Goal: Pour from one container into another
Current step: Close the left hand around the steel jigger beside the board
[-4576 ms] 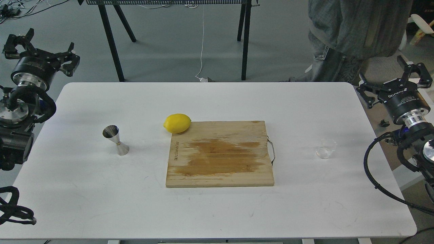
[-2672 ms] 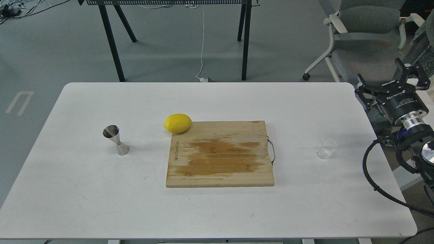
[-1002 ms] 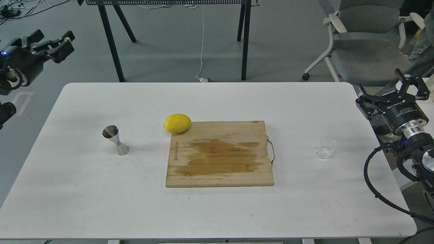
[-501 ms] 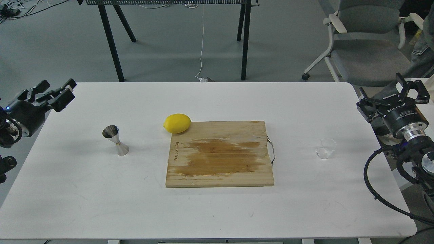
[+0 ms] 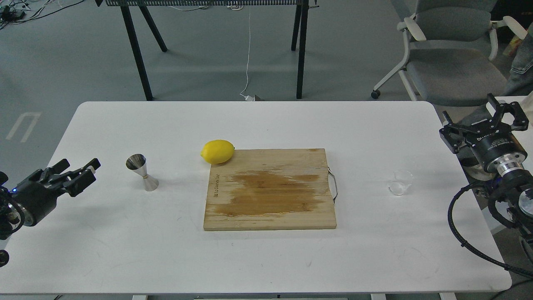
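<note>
We have a single view, taken from our own head and looking forward and down over the white bench (image 5: 266, 258), far enough back that nearly the whole top fits in frame. Our left hand (image 5: 77, 177) comes in at the left edge and our right hand (image 5: 485, 123) at the right, while beyond the far edge we see grey floor, black trestle legs (image 5: 134, 50) and an office chair (image 5: 452, 62). With no second view, nothing is shared.

Lemon (image 5: 217, 151) touching stained bamboo cutting board (image 5: 270, 189) w/ metal handle (image 5: 333, 184), on white table (image 5: 258, 258); office chair (image 5: 449, 50) behind.
</note>
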`<state>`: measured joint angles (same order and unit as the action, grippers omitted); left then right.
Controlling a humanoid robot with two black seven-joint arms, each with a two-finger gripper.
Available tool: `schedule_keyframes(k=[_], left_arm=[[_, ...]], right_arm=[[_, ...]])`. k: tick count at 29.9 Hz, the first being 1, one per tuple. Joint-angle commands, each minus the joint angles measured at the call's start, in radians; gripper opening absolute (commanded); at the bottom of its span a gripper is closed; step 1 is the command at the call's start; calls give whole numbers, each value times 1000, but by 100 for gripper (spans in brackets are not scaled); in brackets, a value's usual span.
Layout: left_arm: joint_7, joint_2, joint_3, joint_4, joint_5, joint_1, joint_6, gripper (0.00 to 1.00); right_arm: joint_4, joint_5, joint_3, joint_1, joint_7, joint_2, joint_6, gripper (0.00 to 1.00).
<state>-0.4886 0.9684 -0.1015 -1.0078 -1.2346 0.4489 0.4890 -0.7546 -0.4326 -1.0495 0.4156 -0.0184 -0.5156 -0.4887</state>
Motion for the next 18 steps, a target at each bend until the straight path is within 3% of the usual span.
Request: schedule_keyframes(k=[1, 18], left_arm=[[0, 23, -13, -67, 0, -50, 0, 99], [0, -157, -152, -54, -94, -148, 0, 99]], right_arm=[[1, 0, -1, -3, 0, -1, 0, 100], [0, 0, -1, -3, 0, -1, 0, 100]])
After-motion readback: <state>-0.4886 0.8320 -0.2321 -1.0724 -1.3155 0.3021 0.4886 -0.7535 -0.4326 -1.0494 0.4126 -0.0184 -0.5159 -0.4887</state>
